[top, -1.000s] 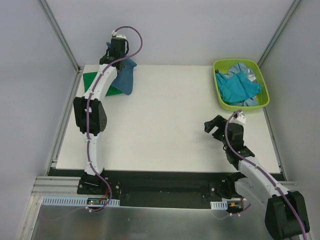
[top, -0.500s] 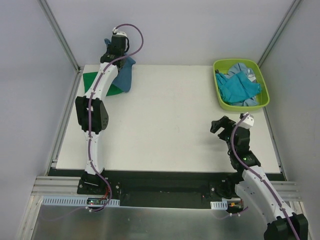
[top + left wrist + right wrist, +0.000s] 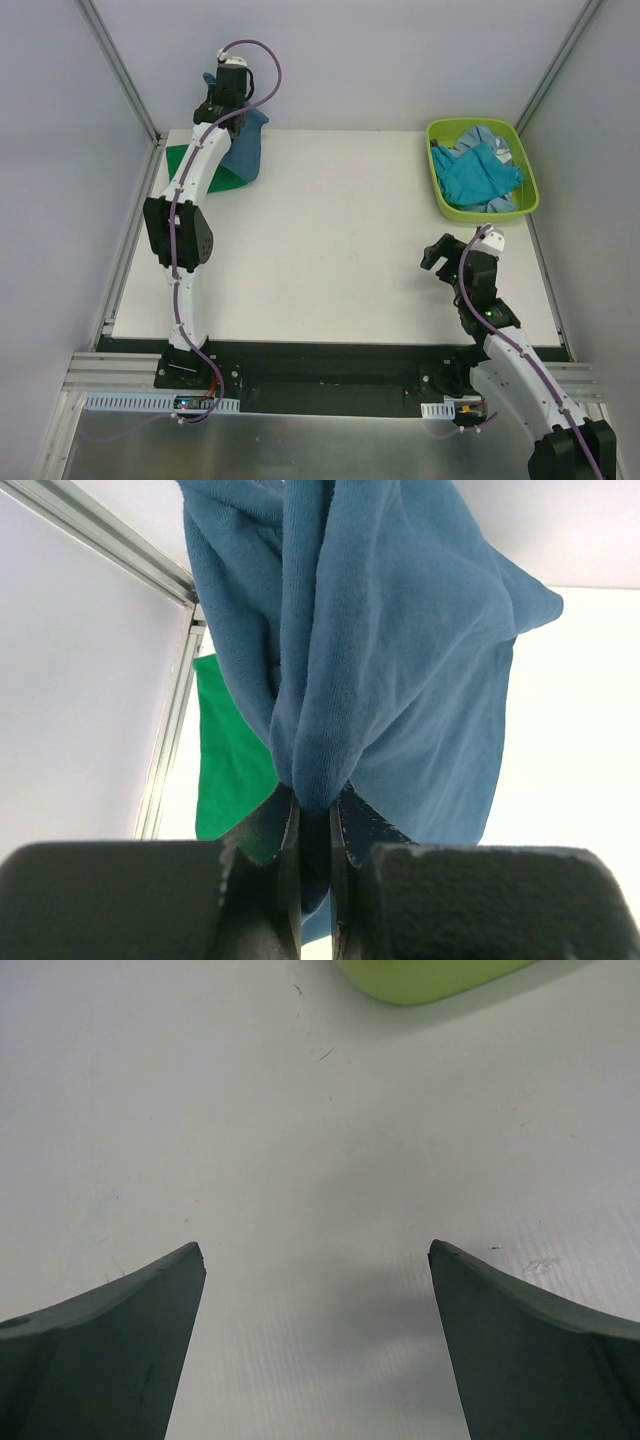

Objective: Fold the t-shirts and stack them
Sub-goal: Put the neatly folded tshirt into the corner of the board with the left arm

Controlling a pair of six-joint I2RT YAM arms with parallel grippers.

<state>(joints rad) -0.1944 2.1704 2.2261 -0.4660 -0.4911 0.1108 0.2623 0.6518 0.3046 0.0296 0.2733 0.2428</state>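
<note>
Noted: left gripper (image 3: pixel 315 820) clenched on the bunched blue t-shirt (image 3: pixel 400 660) hanging over the green t-shirt (image 3: pixel 230 760), right gripper (image 3: pixel 315 1260) spread wide and empty well away from it; risk: single-point hold lets cloth land crumpled or drag the green one askew.

Top camera looks down on whole table (image 3: pixel 330 230); wrist cameras see near patches.

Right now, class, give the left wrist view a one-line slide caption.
Left gripper shut on a bunched dark teal-blue t-shirt, with a green t-shirt lying on the white table beyond.
</note>
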